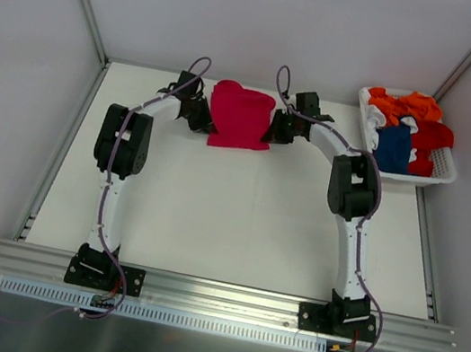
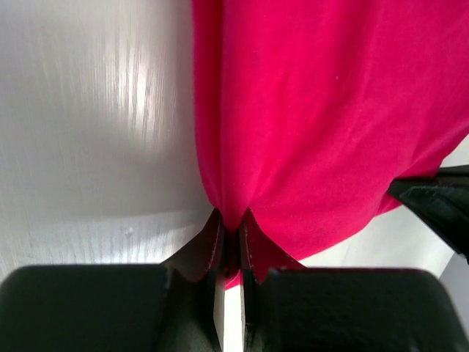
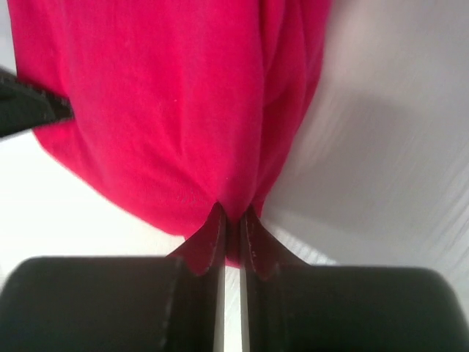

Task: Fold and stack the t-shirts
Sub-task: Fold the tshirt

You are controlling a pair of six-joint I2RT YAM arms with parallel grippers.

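Two robot arms, the left arm (image 1: 121, 142) and the right arm (image 1: 352, 187), both white with black joints, are bolted to a ribbed aluminium rail (image 1: 224, 294) at the near edge of a matte white table (image 1: 236, 222). They curve away and inward towards its far side.

At the far middle of the table, the left gripper (image 2: 231, 220) has its thin black fingers pressed together on a pinch of a soft crimson-pink t-shirt (image 1: 240, 115). The right gripper (image 3: 231, 213) clamps the opposite edge of the cloth in the same way. The crimson-pink t-shirt spans the space between the grippers as a bunched, roughly square mass. Its smooth knit falls in long gathered folds that fan out from each pinch. Each wrist view shows the other gripper's dark finger at the far side of the cloth. Whether the shirt's lower part rests on the table cannot be told.

Further off, in the far right corner, stands a white plastic slatted basket (image 1: 443, 176), rectangular and set slightly askew. It holds a crumpled orange t-shirt (image 1: 403, 105) at its far end, a red t-shirt (image 1: 432, 135) along the right side and a dark blue t-shirt (image 1: 393, 147) at the near left. All three are heaped loosely above the rim. Plain pale walls (image 1: 272, 18) close the scene behind.
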